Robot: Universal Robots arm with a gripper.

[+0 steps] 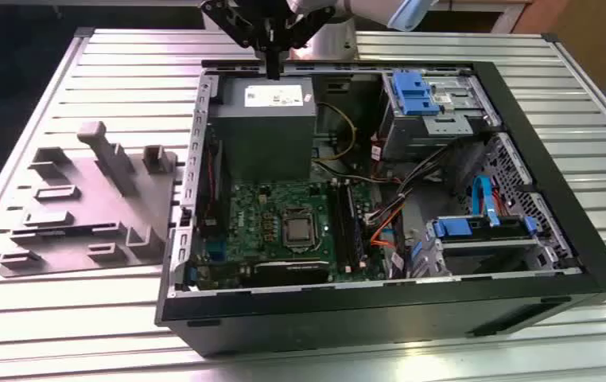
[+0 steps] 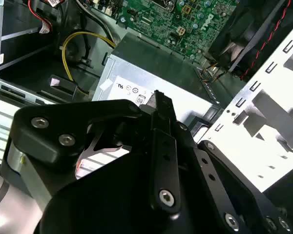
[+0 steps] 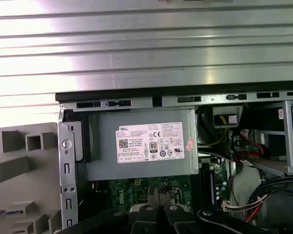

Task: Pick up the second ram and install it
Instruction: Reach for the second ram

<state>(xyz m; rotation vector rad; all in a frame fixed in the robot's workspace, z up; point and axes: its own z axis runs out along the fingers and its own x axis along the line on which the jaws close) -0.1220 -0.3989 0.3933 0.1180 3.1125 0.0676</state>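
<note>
Pincer (image 1: 273, 72) pressed together, pinching nothing, hanging over the grey boxy metal power supply (image 1: 264, 135); long thin dark blue-green ram stick (image 1: 355, 231) looks seated on the green motherboard (image 1: 271, 211); I'd want both ends level and fully down.

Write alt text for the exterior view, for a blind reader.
The arm's tool hangs over the grey power supply at the far end of an open computer case lying on a slatted metal table. A green motherboard lies inside; a grey moulded tray sits at the exterior view's left.
</note>
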